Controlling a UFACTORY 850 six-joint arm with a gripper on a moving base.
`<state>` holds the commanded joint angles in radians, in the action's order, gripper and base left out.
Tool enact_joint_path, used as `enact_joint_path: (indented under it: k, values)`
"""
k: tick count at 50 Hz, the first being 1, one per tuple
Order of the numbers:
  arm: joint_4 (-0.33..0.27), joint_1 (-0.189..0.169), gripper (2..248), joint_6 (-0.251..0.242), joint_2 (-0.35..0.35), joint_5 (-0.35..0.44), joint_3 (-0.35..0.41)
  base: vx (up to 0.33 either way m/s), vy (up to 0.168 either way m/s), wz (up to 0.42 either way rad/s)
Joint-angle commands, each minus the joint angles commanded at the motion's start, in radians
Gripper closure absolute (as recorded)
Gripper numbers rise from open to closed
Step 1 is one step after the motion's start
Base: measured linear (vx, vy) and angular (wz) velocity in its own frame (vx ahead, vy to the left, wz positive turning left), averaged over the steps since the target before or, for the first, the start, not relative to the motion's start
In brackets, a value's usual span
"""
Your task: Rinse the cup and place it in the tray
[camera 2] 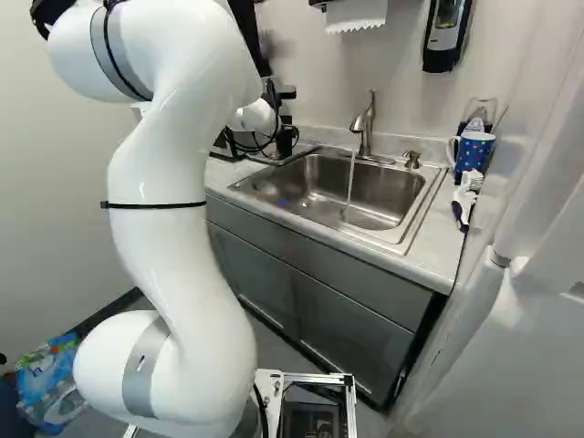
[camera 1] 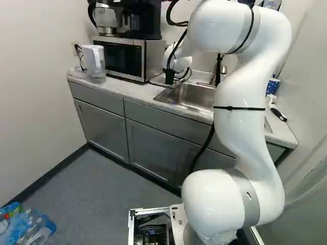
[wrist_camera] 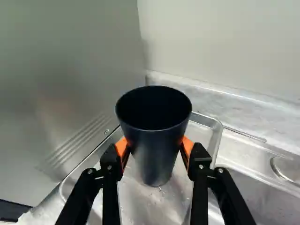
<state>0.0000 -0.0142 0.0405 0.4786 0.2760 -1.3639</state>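
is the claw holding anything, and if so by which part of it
Yes, the dark cup, upright, its side clamped below the rim between the orange pads.

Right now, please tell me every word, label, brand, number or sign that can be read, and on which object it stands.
I can read no text here.
Wall dispenser: any print is too small.
Bottle pack: its coloured label is too blurred.
Cup: no print on the side that shows.

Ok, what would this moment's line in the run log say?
claw: shut on black cup | cup: upright over metal tray, contact unclear | faucet: running into sink
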Motion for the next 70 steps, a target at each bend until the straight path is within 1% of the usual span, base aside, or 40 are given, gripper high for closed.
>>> enact_joint_path:
  k: [4,5,9,10,15,16,70]
  values:
    - [0.0,0.0,94,0.0,0.0,0.0,0.0,0.0,0.0,0.0]
    - [0.0,0.0,60,0.0,0.0,0.0,0.0,0.0,0.0,0.0]
    - [0.0,0.0,60,0.0,0.0,0.0,0.0,0.0,0.0,0.0]
    - [0.0,0.0,25,0.0,0.0,0.0,0.0,0.0,0.0,0.0]
    - [0.0,0.0,25,0.0,0.0,0.0,0.0,0.0,0.0,0.0]
    - [0.0,0.0,3,0.0,0.0,0.0,0.0,0.0,0.0,0.0]
    - [0.0,0.0,3,0.0,-0.063,0.0,-0.026,0.0,0.0,0.0]
